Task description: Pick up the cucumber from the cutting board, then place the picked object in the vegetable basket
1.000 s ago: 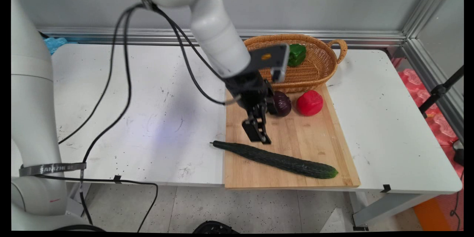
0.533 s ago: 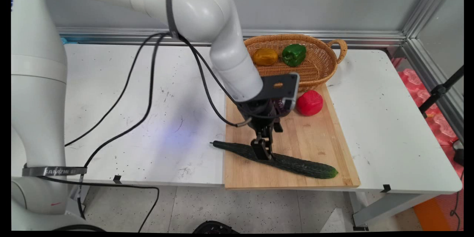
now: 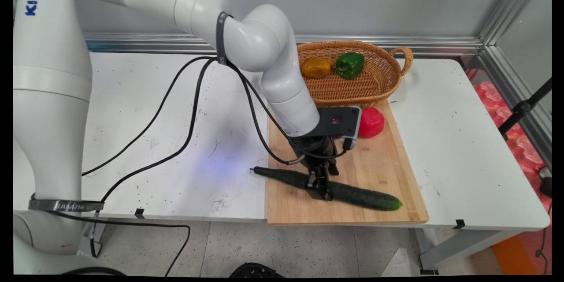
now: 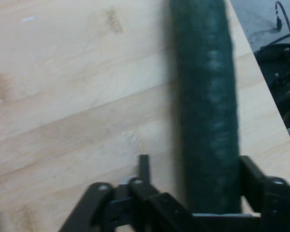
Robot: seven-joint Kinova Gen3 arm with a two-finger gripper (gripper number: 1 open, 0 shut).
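Cables hang in black loops from the white arm, which bends down from the upper left and points its black two-finger gripper [image 3: 320, 187] steeply down at the pale wooden cutting board [image 3: 374, 163]. The gripper [image 4: 193, 193] straddles the long dark green cucumber [image 3: 352, 194] near its middle, one finger on each side. The hand view shows the cucumber [image 4: 205, 96] running between the fingers [image 4: 251, 176]; whether they press it or stand just clear cannot be told. A red bell pepper [image 3: 372, 122] sits at the board's far end, beside the wicker basket [image 3: 387, 80] holding a yellow pepper [image 3: 315, 67] and a green pepper [image 3: 350, 64].
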